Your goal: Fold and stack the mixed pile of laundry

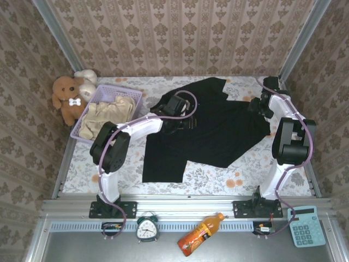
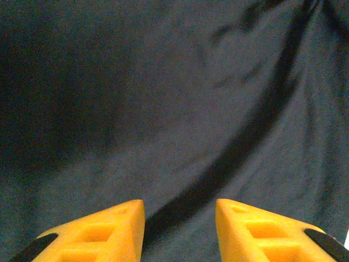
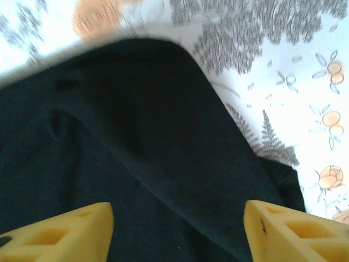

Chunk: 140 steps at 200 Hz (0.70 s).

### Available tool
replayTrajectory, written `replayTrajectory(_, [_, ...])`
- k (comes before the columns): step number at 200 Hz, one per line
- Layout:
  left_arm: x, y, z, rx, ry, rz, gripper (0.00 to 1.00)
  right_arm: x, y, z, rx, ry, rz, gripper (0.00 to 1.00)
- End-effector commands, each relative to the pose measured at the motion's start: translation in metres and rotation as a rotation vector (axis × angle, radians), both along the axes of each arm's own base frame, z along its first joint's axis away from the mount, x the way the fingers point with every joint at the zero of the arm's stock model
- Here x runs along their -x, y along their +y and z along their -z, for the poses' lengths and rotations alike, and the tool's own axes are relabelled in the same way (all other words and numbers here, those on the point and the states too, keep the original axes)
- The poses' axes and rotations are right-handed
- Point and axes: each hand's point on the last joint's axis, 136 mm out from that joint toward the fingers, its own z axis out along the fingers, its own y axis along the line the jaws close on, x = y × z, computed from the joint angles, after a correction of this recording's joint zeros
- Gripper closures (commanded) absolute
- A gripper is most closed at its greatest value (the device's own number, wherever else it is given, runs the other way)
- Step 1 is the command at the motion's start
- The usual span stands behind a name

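Left arm hides part of black garment, spread on tabletop; fingertip contact with cloth unclear. Cream garment in lavender basket left of black garment, teddy bear beyond. Left end effector part-open, empty, over black garment's middle. Right end effector wide open, empty, over its right edge.

Teddy bears adjoin a lavender basket; clock, bottle, calculator on the near ledge.
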Motion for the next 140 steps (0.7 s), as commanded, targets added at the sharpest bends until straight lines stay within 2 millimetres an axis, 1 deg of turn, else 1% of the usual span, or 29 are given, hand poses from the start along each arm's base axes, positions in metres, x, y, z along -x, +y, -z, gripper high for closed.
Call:
replayTrajectory(1, [0.008, 0.015, 0.033, 0.014, 0.123, -0.056, 0.6, 0.018, -0.004, 0.025, 0.07, 0.136, -0.073, 0.37])
replayTrajectory(20, [0.012, 0.029, 0.05, -0.024, 0.153, -0.071, 0.6, 0.011, -0.004, 0.034, 0.063, 0.13, -0.092, 0.37])
replayTrajectory(34, [0.012, 0.043, 0.063, -0.071, 0.172, -0.089, 0.6, 0.008, -0.004, 0.04, 0.063, 0.145, -0.092, 0.43])
replayTrajectory(53, [0.007, 0.067, 0.077, -0.111, 0.195, -0.129, 0.6, 0.003, 0.003, 0.042, 0.024, 0.138, -0.109, 0.61])
replayTrajectory(57, [0.004, 0.071, 0.078, -0.117, 0.194, -0.136, 0.6, 0.003, 0.003, 0.041, 0.025, 0.135, -0.107, 0.66])
replayTrajectory(64, [0.0, 0.081, 0.08, -0.135, 0.192, -0.151, 0.6, 0.004, 0.003, 0.038, 0.028, 0.128, -0.101, 0.81])
replayTrajectory(67, [-0.001, 0.085, 0.081, -0.146, 0.188, -0.155, 0.6, 0.004, 0.002, 0.036, 0.031, 0.125, -0.097, 0.87])
replayTrajectory(75, [-0.007, 0.096, 0.082, -0.178, 0.178, -0.171, 0.6, 0.006, 0.001, 0.028, 0.041, 0.116, -0.081, 1.0])
replayTrajectory(84, [-0.015, 0.108, 0.082, -0.211, 0.16, -0.186, 0.6, 0.009, -0.001, 0.016, 0.051, 0.091, -0.061, 1.0])
replayTrajectory(109, [-0.032, 0.133, 0.083, -0.297, 0.128, -0.216, 0.6, 0.018, -0.011, -0.03, 0.108, -0.002, -0.002, 1.0])
replayTrajectory(117, [-0.036, 0.138, 0.083, -0.306, 0.125, -0.218, 0.6, 0.023, -0.017, -0.044, 0.122, -0.025, 0.023, 1.0])
replayTrajectory(140, [-0.041, 0.148, 0.081, -0.33, 0.113, -0.231, 0.6, 0.036, -0.028, -0.067, 0.138, -0.048, 0.073, 1.0])
